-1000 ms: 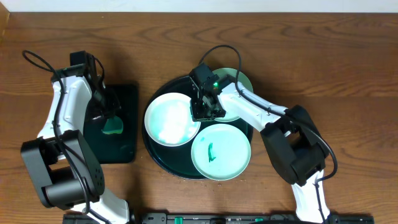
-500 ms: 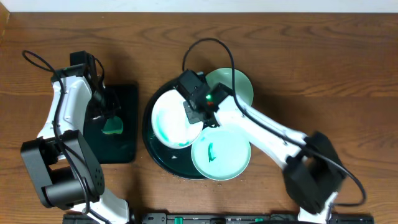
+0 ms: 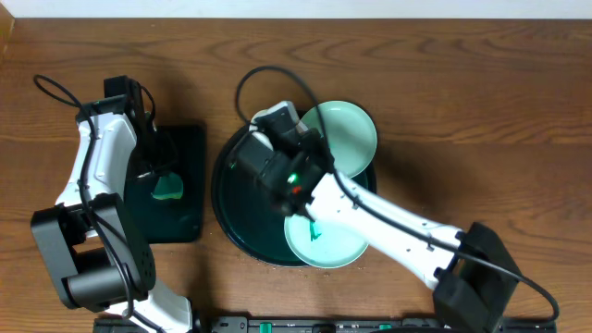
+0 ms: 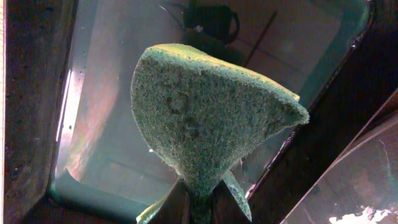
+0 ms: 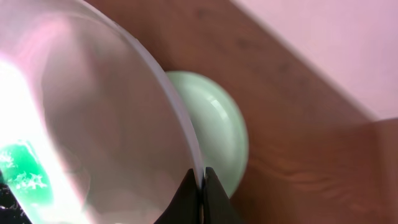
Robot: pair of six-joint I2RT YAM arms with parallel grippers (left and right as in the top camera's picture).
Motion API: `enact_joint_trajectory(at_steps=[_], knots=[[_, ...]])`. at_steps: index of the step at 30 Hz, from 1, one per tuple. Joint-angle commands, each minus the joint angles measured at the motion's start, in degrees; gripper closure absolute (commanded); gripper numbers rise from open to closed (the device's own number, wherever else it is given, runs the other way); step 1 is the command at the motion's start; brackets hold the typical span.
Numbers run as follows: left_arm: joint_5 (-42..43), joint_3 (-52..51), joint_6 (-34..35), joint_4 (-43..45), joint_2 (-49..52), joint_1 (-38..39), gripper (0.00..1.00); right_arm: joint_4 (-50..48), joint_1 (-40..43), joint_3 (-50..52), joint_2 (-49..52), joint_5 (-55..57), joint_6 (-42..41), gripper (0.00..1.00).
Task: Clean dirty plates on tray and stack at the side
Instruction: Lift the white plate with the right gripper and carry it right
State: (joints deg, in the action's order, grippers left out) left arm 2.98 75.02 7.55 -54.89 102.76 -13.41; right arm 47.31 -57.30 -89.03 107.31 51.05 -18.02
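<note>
Overhead: the large round black tray (image 3: 239, 217) carries one pale turquoise round plate (image 3: 350, 134) at its 1 o'clock rim. A second turquoise plate (image 3: 335, 242), marked with a green smear, lies at 5 o'clock. The right gripper (image 3: 268, 143) holds the white round plate (image 3: 275, 117) tilted on edge above the tray's 12 o'clock part. At 9 o'clock from that tray, the left gripper (image 3: 163, 178) holds a green sponge (image 3: 167, 191) over a rectangular black tray (image 3: 190, 222).

Left wrist: the fingers (image 4: 179, 204) pinch the sponge across its middle.

Right wrist: the fingers (image 5: 186, 200) are clamped on the white plate's rim, with a green smear at 8 o'clock.
</note>
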Motion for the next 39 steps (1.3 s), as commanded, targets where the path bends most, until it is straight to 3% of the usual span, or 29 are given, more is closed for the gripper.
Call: enact_joint_trajectory(at_steps=[1,33,39], knots=[[-0.7,0.0,0.7,-0.1,0.2,-0.3,0.93,-0.1,-2.4,-0.2,-2.1,12.4,2.4,0.99],[-0.7,0.0,0.7,-0.2,0.2,-0.3,0.93,-0.3,-2.7,-0.2,-3.2,16.5,5.7,0.99],[-0.7,0.0,0.7,-0.1,0.2,-0.3,0.93,-2.1,-2.2,-0.2,-4.3,10.3,5.7,0.99]])
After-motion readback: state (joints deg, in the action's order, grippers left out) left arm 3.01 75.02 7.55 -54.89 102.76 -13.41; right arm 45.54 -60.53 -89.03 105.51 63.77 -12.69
